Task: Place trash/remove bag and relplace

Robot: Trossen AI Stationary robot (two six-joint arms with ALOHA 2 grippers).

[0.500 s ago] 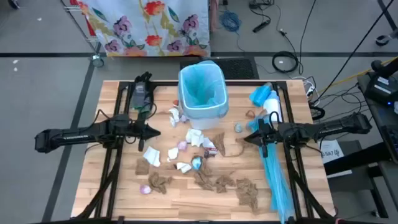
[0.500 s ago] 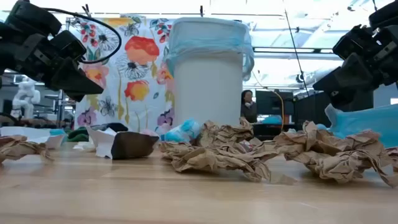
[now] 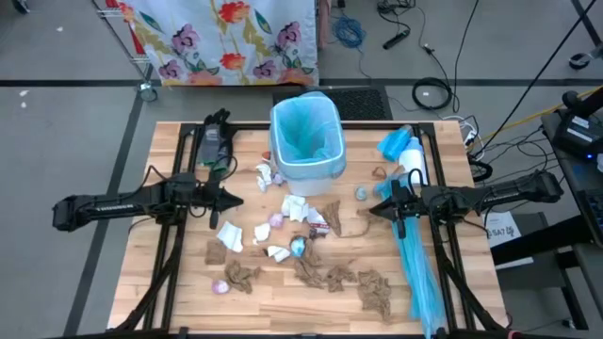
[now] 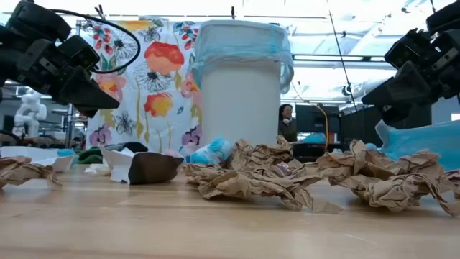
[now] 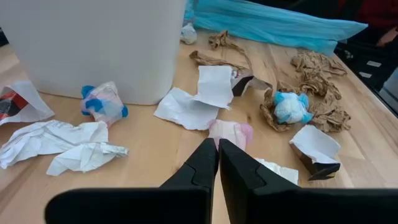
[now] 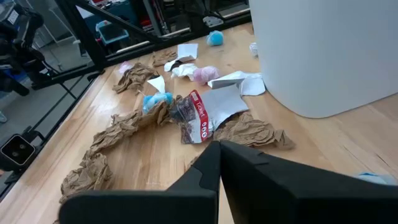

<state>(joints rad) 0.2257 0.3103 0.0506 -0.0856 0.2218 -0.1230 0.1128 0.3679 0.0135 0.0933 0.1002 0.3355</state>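
Both arms hover level over the table, either side of the bin [image 3: 305, 141]. Left gripper [image 3: 236, 200] pinched shut, empty; right gripper [image 3: 374, 209] shut, empty too. The trash [image 3: 311, 252] lies scattered just in front of the bin.

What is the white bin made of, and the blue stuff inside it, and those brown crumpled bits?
The white bin looks like smooth matte plastic: even walls, no seams. Its blue liner seems to be thin plastic film, since it wrinkles and folds over the rim. The brown scraps look like kraft paper: dull, with sharp creases that hold their shape. The table appears to be wood, showing plank lines.
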